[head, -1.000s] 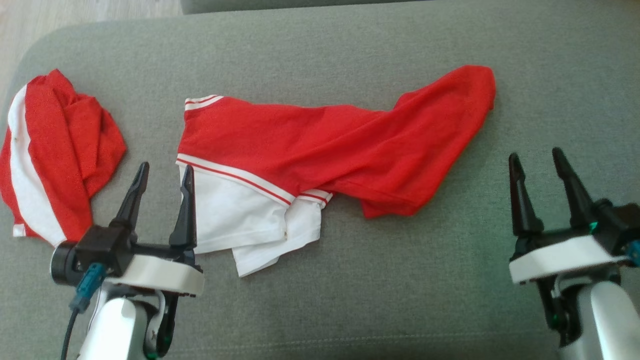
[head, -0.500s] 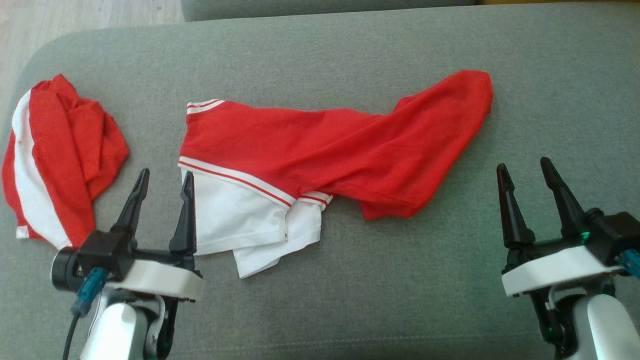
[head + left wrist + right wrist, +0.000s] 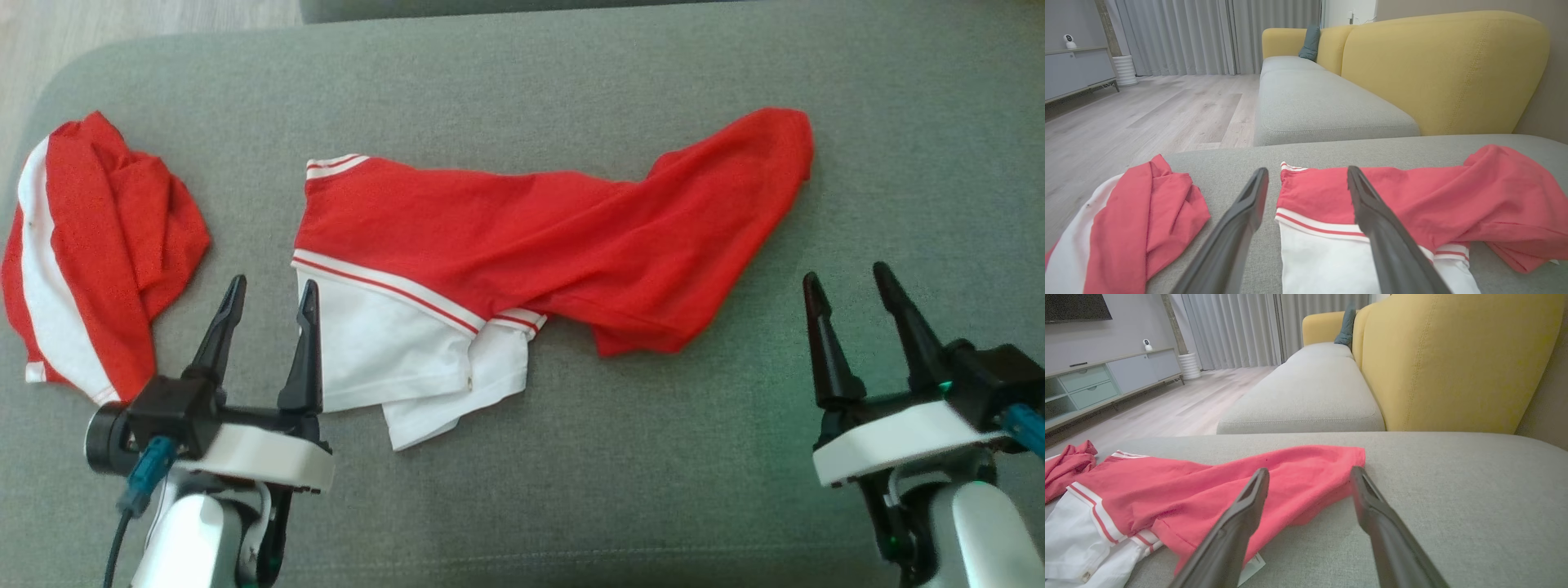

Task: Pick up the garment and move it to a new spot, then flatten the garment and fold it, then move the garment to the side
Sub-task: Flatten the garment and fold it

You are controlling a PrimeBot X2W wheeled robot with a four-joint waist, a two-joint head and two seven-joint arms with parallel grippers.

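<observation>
A red and white garment (image 3: 522, 245) lies stretched across the grey sofa seat (image 3: 571, 82), its white striped part at the near left and a red tail reaching far right; it also shows in the left wrist view (image 3: 1412, 204) and right wrist view (image 3: 1208, 490). My left gripper (image 3: 272, 286) stands open, empty, just left of the garment's white edge. My right gripper (image 3: 845, 276) is open and empty, off the garment's right end. Both gripper pairs, left (image 3: 1306, 173) and right (image 3: 1309, 470), rise toward the garment.
A second red and white garment (image 3: 90, 245) lies bunched at the seat's far left, near the rounded corner. Wood floor (image 3: 1147, 110) lies beyond the left edge. A yellow backrest (image 3: 1453, 363) rises behind the seat.
The right gripper has drifted a little left and lower in the head view. The picture shifted slightly with the camera. The garments and left gripper stay put.
</observation>
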